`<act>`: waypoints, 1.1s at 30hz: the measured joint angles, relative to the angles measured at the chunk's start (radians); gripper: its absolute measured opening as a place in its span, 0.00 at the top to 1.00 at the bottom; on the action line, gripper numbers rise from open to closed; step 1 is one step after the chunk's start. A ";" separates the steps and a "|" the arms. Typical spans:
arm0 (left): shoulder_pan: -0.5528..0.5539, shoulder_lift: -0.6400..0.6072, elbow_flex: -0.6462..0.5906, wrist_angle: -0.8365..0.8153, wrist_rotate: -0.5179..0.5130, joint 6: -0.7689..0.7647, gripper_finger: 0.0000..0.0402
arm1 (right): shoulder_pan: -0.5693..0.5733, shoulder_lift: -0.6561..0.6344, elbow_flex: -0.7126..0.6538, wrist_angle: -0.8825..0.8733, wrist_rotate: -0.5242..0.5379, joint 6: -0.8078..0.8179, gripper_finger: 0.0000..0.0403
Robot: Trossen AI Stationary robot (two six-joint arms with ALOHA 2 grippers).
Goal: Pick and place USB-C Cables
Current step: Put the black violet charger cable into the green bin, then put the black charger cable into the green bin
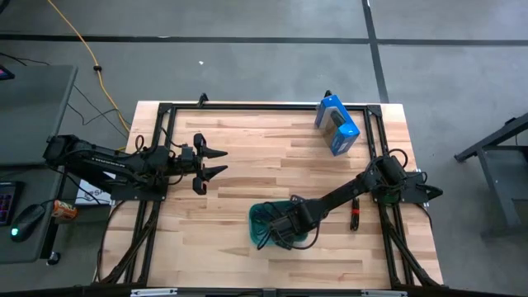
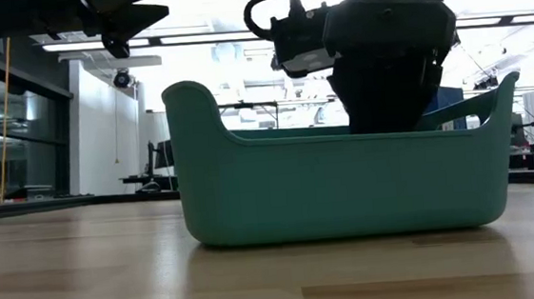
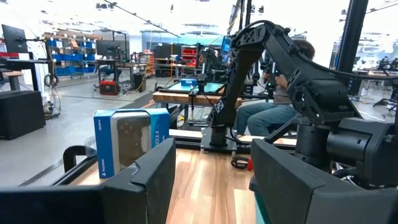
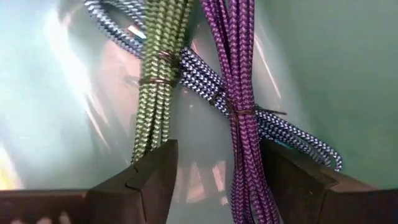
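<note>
My right claw (image 4: 214, 180) is down inside the teal tub (image 1: 262, 221), which sits near the front edge of the counter (image 1: 247, 148), a bit right of the middle. The two dark fingers (image 4: 155, 174) are spread apart with the purple cable between them, the tub floor showing in the rest of the gap.

On my right wrist cam three of the USB-C cables are lying bundled on the tub floor right ahead of the fingers. The green cable (image 4: 158, 74) sits on one side and the purple cable (image 4: 239, 93) on the other, each tied round the middle with a thin wire. A blue-and-white braided cable (image 4: 199, 71) runs crosswise under both of them. The purple one runs down just beside one finger, can't tell if it's touching.

From the low cam I only see the tub wall (image 2: 346, 186) with the right arm dropping in behind it, cables hidden.

The red-and-black cable (image 1: 355, 213) is out on the wood, just right of the tub, toward the right edge.

Further back, my left claw (image 1: 216, 162) hangs over the left side of the counter, fingers open, nothing in them. The blue box (image 1: 337, 124) stands at the far right corner.
</note>
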 joint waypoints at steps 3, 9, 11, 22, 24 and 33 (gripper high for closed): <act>0.000 0.000 0.000 0.000 0.000 0.000 0.53 | 0.009 0.000 0.031 -0.020 0.009 -0.060 0.45; 0.000 0.000 0.000 -0.026 0.000 0.000 0.53 | 0.057 -0.057 0.045 -0.105 0.106 -0.115 0.45; 0.000 0.000 0.000 -0.026 0.000 0.000 0.53 | 0.072 -0.085 0.032 -0.135 0.128 -0.107 0.45; 0.000 0.000 0.000 -0.028 0.000 0.000 0.53 | 0.128 -0.260 -0.187 -0.045 0.199 0.006 0.45; 0.000 0.000 0.000 -0.028 0.000 0.000 0.53 | 0.129 -0.296 -0.248 0.069 0.201 -0.023 0.45; 0.000 0.000 0.000 -0.028 0.000 0.000 0.53 | 0.051 -0.429 -0.450 0.689 0.211 -0.472 0.45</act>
